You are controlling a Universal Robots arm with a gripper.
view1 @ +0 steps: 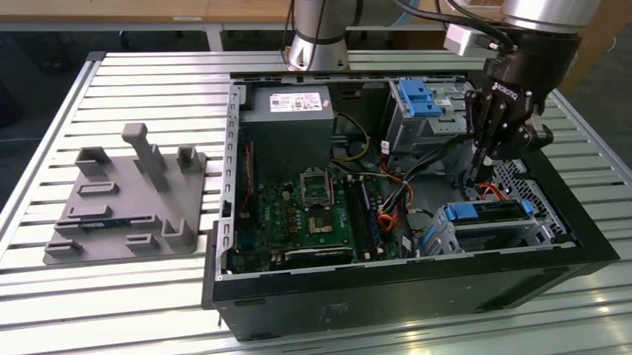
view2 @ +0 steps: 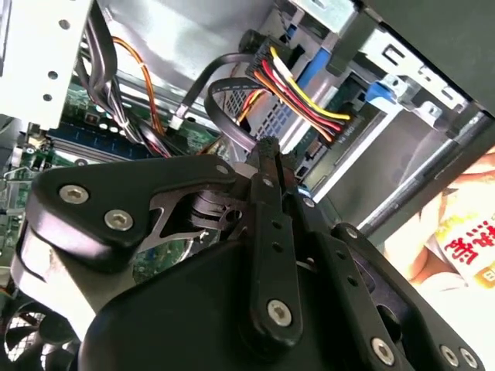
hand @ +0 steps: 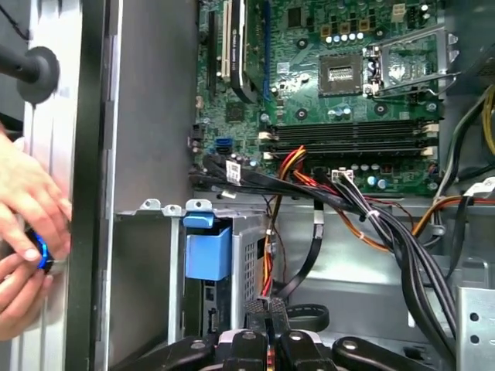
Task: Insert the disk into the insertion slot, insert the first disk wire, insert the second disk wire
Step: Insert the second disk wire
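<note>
One of three steps done, wire work underway.
Disk (view1: 491,212) seated in insertion slot (view1: 538,234); pincer (view1: 481,172) just above it, pinched narrow on wire connector (hand: 266,303), not plugged.

I'm working in what looks like a robotics lab or workshop. An open computer case (view1: 415,222) lies on a slatted aluminium table (view1: 148,74), beside a grey fixture plate (view1: 123,214).

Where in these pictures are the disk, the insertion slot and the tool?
disk (view1: 487,211), exterior view, blue carrier's top face.
insertion slot (view1: 538,235), exterior view, grey side wall.
tool (view1: 482,174), exterior view, between its fingertips.
</note>
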